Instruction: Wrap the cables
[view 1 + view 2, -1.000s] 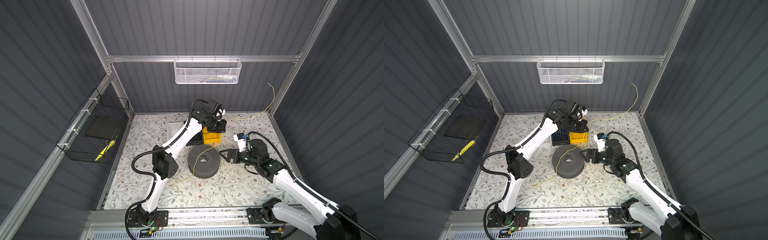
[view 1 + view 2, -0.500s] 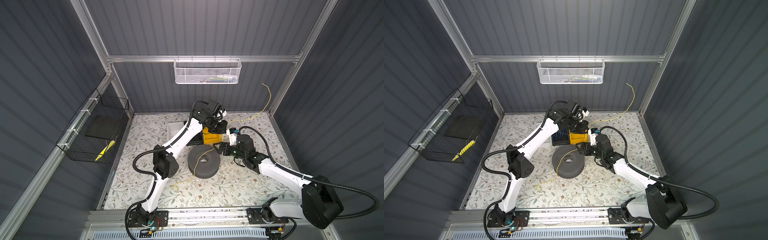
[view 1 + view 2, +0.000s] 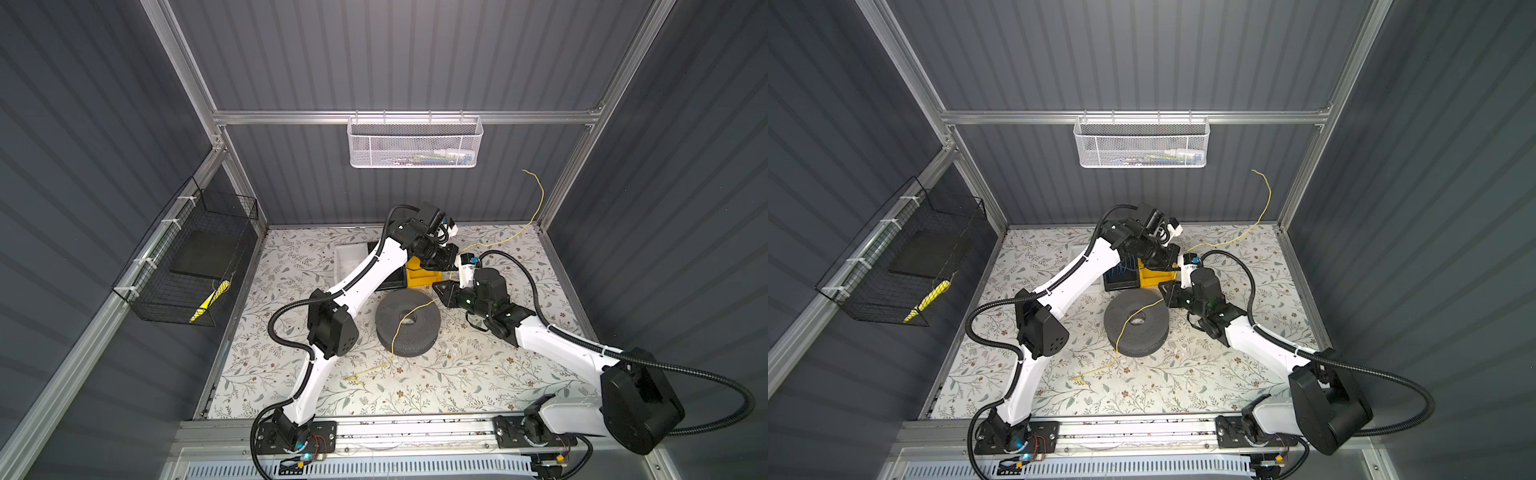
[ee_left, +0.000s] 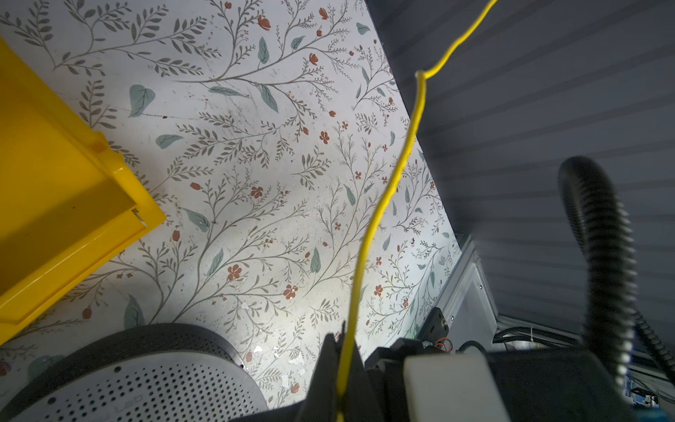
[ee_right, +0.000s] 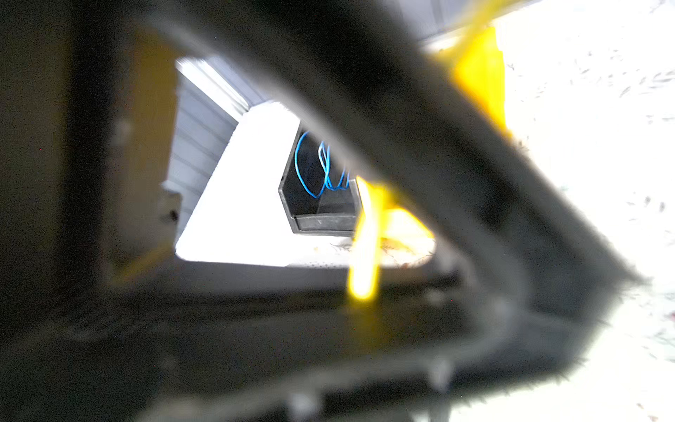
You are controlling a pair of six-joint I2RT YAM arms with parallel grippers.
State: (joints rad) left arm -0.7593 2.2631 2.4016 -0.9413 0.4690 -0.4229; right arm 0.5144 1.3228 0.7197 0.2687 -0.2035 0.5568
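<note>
Your right gripper [image 3: 439, 291] has swung in to the back rim of the grey perforated spool [image 3: 419, 338], its jaws narrowed around the thin yellow wire [image 4: 385, 197]; you cannot tell whether they pinch it. Your left gripper [image 3: 452, 259] clamps the wire, which runs from near the front edge of the tabletop [image 3: 457, 386] over the spool to the back right corner.

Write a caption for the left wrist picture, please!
A yellow wire stretches above the flowery table, near a yellow bin.
</note>
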